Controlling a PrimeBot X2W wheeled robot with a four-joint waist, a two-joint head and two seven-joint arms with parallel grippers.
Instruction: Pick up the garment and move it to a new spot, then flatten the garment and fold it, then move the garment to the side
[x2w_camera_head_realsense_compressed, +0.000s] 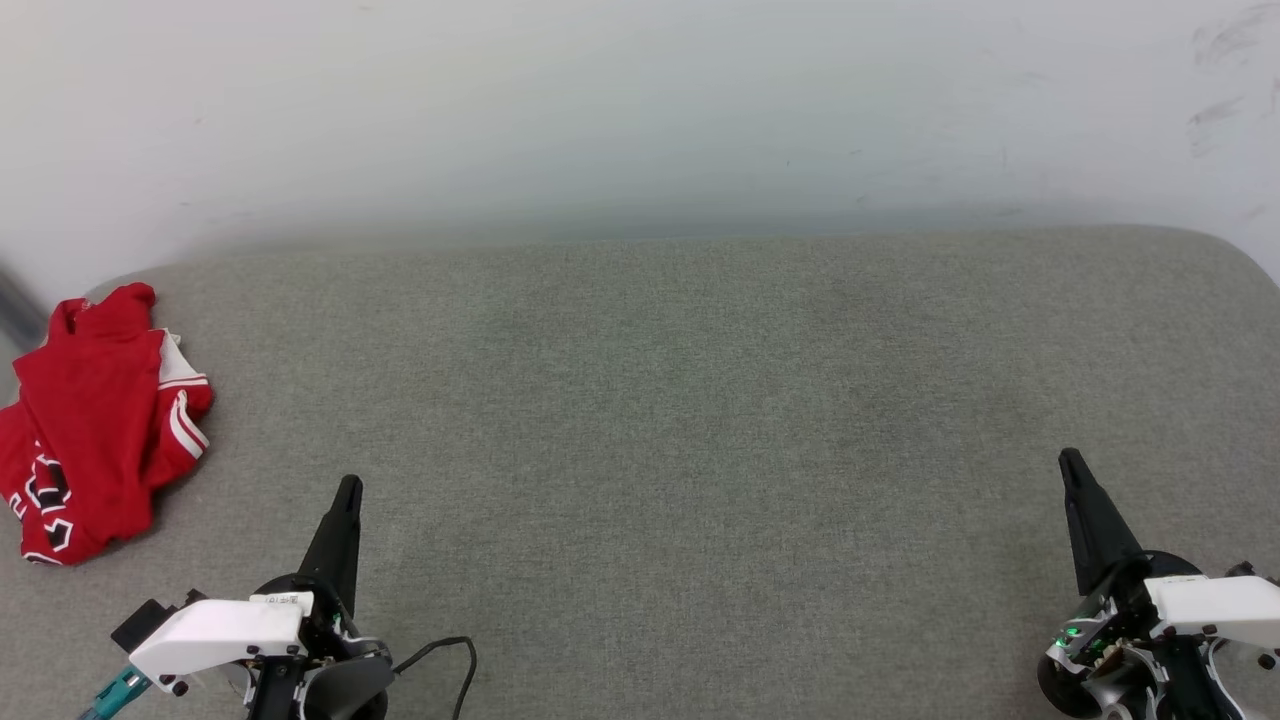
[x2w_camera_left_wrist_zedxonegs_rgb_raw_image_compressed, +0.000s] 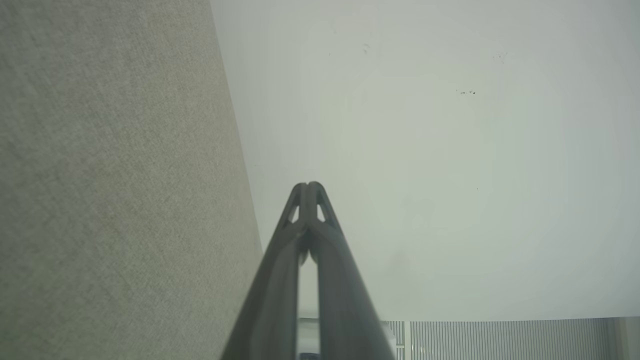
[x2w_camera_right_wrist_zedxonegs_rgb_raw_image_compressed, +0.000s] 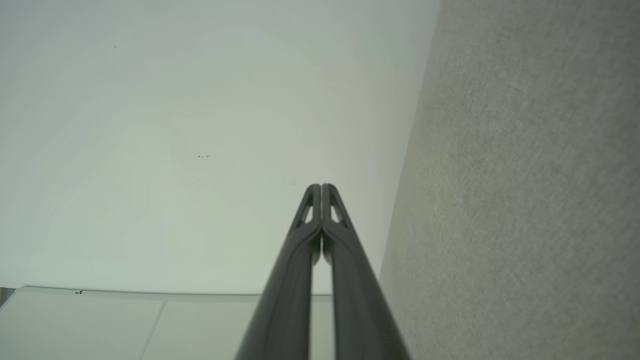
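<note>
While the garment (x2w_camera_head_realsense_compressed: 95, 420) lies crumpled at frame left on the grey surface (x2w_camera_head_realsense_compressed: 640, 450), left pincer (x2w_camera_head_realsense_compressed: 348, 487) and right pincer (x2w_camera_head_realsense_compressed: 1068, 460) rest closed, empty. Pickup pending: left pincer should open, reach leftward.

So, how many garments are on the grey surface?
1. The red garment lies crumpled at the left edge of the grey surface, left of the left gripper. Another could hide inside its folds.
</note>
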